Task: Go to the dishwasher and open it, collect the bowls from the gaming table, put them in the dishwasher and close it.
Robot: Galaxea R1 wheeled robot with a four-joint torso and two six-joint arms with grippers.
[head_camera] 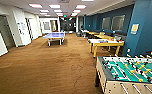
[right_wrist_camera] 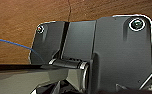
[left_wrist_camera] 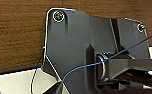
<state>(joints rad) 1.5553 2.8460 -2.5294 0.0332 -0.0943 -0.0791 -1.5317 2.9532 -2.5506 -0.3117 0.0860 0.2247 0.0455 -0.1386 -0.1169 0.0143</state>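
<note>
The gaming table [head_camera: 105, 43], with a white top and yellow sides and legs, stands ahead on the right by the blue wall. Something small and dark lies on its top; I cannot tell whether it is a bowl. The dishwasher is out of view. In both wrist views the arms hang low over the brown carpet [left_wrist_camera: 17, 37], with the robot's dark plates in front of the cameras.
A green-field foosball table [head_camera: 129, 72] stands close at the lower right. A blue ping-pong table [head_camera: 54, 35] sits mid-room further off. More tables line the right wall. White walls and doors run along the left. Open brown carpet [head_camera: 42, 65] stretches ahead.
</note>
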